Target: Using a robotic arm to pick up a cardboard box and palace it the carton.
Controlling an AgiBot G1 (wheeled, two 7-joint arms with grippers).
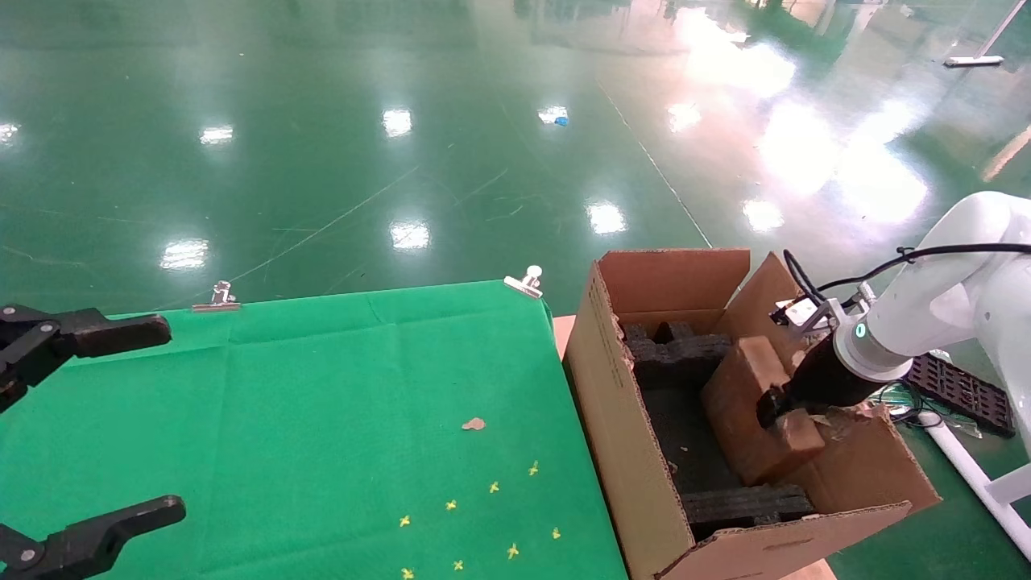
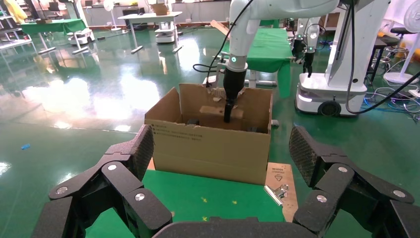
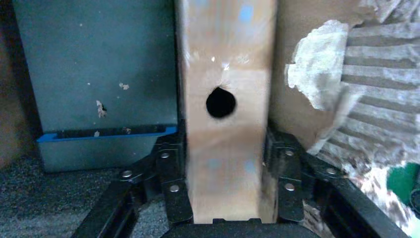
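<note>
- Cardboard box [image 1: 753,407] down inside the carton [image 1: 620,419], toward the right-hand wall, tilted, with black foam blocks [image 1: 672,350] at the far end and another foam strip [image 1: 745,503] at the near end.
- Long axis lying roughly along the carton's length, far end raised, near end lower; narrow face with a small round hole [image 3: 221,102] turned toward the right wrist camera.
- Being let go by the right gripper [image 1: 772,409]: black fingers [image 3: 171,168] opening beside the brown faces, box filling the gap between them.
- White right arm [image 1: 938,302] reaching in from the right over the torn flap [image 1: 846,419], black wrist angled down and leftward into the carton; same arm in the left wrist view coming down from above into the open top.
- Carton standing just beside the green table [image 1: 322,419], flaps up, ragged on the right side.
- Left gripper [image 1: 105,419] parked over the table's left edge, well apart from the carton, fingers spread wide with nothing between them.
- Two metal clips [image 1: 216,296] on the table's far edge; small yellow marks [image 1: 493,487] and a brown scrap [image 1: 474,424] on the cloth.
</note>
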